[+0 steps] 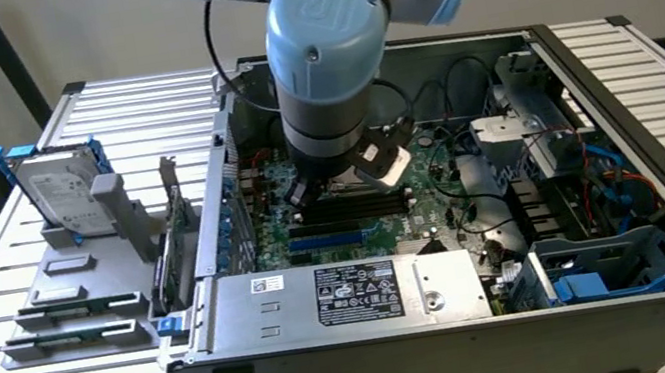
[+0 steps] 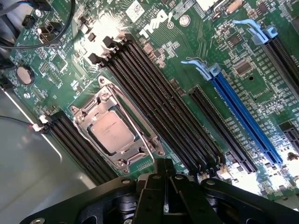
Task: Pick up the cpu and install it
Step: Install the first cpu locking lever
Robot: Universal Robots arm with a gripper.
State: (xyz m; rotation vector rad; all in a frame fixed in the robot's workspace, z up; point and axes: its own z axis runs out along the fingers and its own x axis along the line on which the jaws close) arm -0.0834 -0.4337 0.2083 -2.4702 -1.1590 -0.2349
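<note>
The cpu (image 2: 110, 133), a small square chip with a silver-grey top, lies flat in the motherboard socket, with the metal socket frame (image 2: 140, 140) around it. My gripper (image 2: 166, 191) hovers just off the socket, its black fingers (image 2: 156, 186) pressed together with nothing between them. In the exterior view my arm (image 1: 320, 67) reaches straight down into the open computer case (image 1: 466, 336) over the green motherboard (image 1: 355, 233), and it hides the socket there.
Long black memory slots (image 2: 154, 93) run beside the socket, with a blue card slot (image 2: 243, 112) further off. The power supply (image 1: 338, 297) sits at the case front. A hard drive in a blue frame (image 1: 61, 196) and a grey parts holder (image 1: 70, 312) stand at the exterior view's left.
</note>
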